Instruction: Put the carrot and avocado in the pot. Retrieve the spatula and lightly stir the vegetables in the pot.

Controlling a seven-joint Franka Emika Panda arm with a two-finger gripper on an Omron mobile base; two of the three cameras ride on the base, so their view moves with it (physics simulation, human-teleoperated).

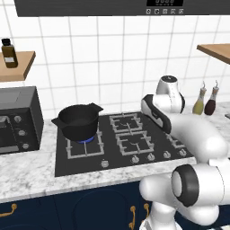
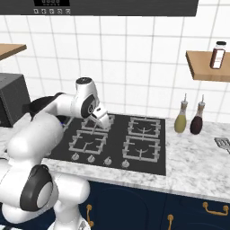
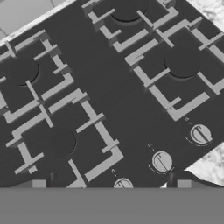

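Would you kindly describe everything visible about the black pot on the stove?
The pot is round, deep and matte black, with two flat handles jutting out at its rim, one toward the oven side and one toward the wall. It stands upright on the left burner grate of the black cooktop, and a blue flame glows under its base. No lid covers it; its inside looks dark, and the contents cannot be made out. Nothing else touches it; the gripper is away from it, over the stove.
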